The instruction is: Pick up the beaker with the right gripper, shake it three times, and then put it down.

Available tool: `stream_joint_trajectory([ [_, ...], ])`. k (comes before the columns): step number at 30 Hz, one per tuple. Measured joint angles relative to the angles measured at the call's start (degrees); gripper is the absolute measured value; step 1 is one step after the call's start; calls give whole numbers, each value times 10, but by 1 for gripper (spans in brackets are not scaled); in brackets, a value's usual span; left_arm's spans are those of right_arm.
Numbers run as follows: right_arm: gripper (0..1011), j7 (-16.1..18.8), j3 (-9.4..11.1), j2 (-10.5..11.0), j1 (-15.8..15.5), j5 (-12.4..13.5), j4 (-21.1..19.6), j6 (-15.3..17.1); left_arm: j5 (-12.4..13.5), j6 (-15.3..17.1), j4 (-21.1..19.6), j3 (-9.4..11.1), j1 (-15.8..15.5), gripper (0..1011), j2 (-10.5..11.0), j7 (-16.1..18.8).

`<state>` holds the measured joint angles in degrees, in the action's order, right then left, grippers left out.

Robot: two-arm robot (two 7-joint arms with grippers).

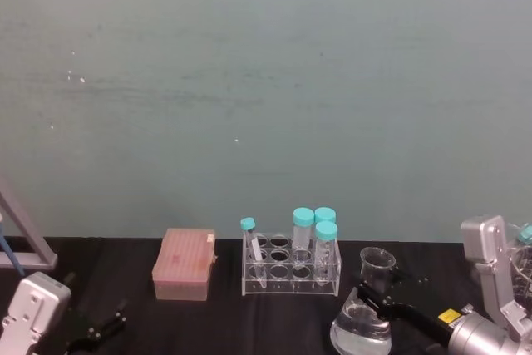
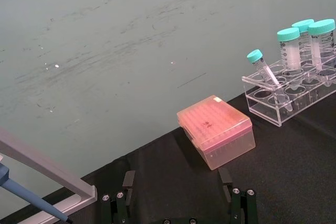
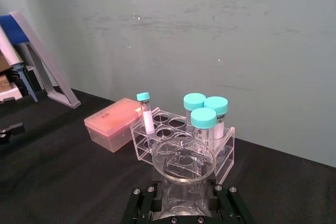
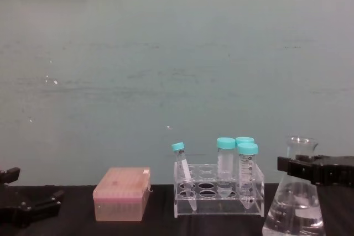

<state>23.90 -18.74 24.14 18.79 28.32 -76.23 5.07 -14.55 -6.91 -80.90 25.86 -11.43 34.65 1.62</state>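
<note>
The beaker (image 1: 363,326) is a clear glass conical flask holding some clear liquid, at the table's front right. From the side, the beaker (image 4: 295,211) appears with its wide base low over the black table; I cannot tell whether it rests on it. My right gripper (image 1: 376,297) comes in from the right and is shut on its neck just under the flared rim. In the right wrist view the black fingers (image 3: 148,199) press both sides of the beaker (image 3: 184,160). My left gripper (image 2: 176,182) is parked open at the front left, holding nothing.
A clear tube rack (image 1: 291,270) with several teal-capped tubes (image 1: 303,226) stands just left of and behind the beaker. A pink translucent box (image 1: 184,265) sits further left. A grey pipette stand (image 1: 23,234) is at the far left edge. A teal wall closes the back.
</note>
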Motion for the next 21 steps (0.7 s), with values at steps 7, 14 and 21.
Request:
stream_joint_trajectory([
  [7, 453, 0, 3, 0, 0, 0, -5, 1, 0, 0, 0, 0, 0, 1000, 0, 0],
  [14, 453, -1, 7, 2, 3, 1, -19, 8, 0, 0, 0, 0, 0, 1000, 0, 0],
  [21, 453, -2, 8, 2, 4, 5, -30, 13, 0, 0, 0, 0, 0, 1000, 0, 0],
])
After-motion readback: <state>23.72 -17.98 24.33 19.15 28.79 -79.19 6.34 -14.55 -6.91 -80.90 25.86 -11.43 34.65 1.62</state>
